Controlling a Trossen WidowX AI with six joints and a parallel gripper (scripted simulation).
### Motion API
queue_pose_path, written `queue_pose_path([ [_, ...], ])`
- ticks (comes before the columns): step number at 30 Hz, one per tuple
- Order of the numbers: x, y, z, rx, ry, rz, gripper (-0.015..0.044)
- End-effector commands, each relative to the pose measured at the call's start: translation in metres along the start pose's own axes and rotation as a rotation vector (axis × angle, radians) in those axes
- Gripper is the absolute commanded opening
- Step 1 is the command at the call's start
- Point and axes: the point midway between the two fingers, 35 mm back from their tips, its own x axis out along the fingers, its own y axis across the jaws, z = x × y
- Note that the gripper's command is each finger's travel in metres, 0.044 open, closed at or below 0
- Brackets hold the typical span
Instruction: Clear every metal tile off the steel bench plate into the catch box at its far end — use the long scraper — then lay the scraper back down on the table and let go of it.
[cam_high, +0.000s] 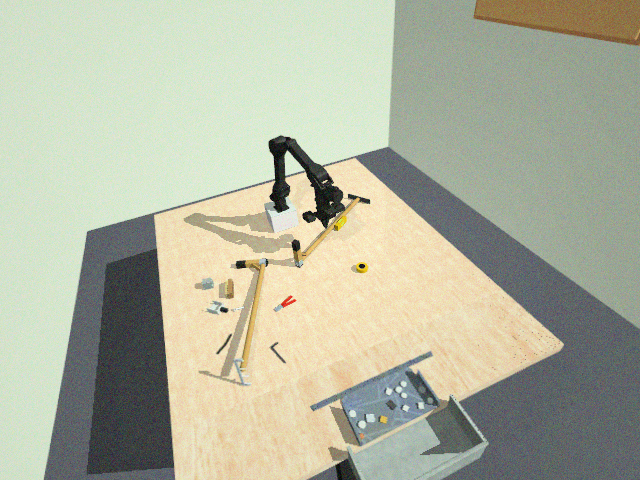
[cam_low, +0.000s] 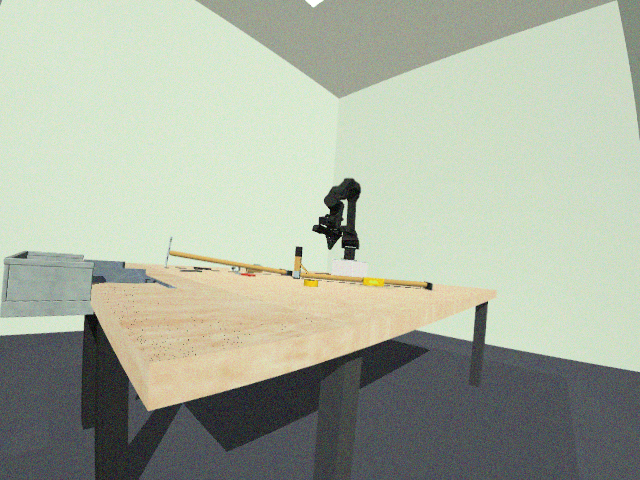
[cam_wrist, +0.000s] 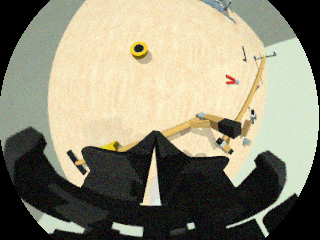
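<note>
My gripper (cam_high: 326, 225) (cam_low: 330, 248) (cam_wrist: 155, 134) is shut and empty, above the table close to the handle of a long wooden tool (cam_high: 322, 237) (cam_low: 403, 282) (cam_wrist: 182, 127) with a black crossbar end and an upright black-tipped grip. A second long wooden tool (cam_high: 253, 320) (cam_low: 227, 261) (cam_wrist: 256, 87) has a thin grey metal end, with its handle raised at that end. I cannot tell for certain which is the scraper. The steel plate (cam_high: 369, 395) at the table's far end bears several tiles (cam_high: 388, 391), white, dark and orange. The catch box (cam_high: 398, 457) (cam_low: 49, 281) adjoins it; no tiles show inside.
A yellow block (cam_high: 339, 223) (cam_low: 373, 281) lies beside the black-ended tool. A yellow round thing (cam_high: 361, 271) (cam_low: 310, 283) (cam_wrist: 133, 51), red-handled pliers (cam_high: 283, 303) (cam_wrist: 230, 79) and a hex key (cam_high: 279, 353) lie on the table. A grey bar (cam_high: 328, 401) runs along the plate's near edge.
</note>
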Motion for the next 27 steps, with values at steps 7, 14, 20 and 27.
queue_pose_path([
  [7,-0.005,-0.036,0.011,0.092,0.02,-0.009,0.0],
  [14,-0.009,-0.062,0.014,0.161,0.036,-0.017,0.0],
  [20,-0.012,-0.084,0.016,0.22,0.05,-0.022,0.0],
  [27,-0.015,-0.111,0.015,0.289,0.066,-0.027,0.0],
])
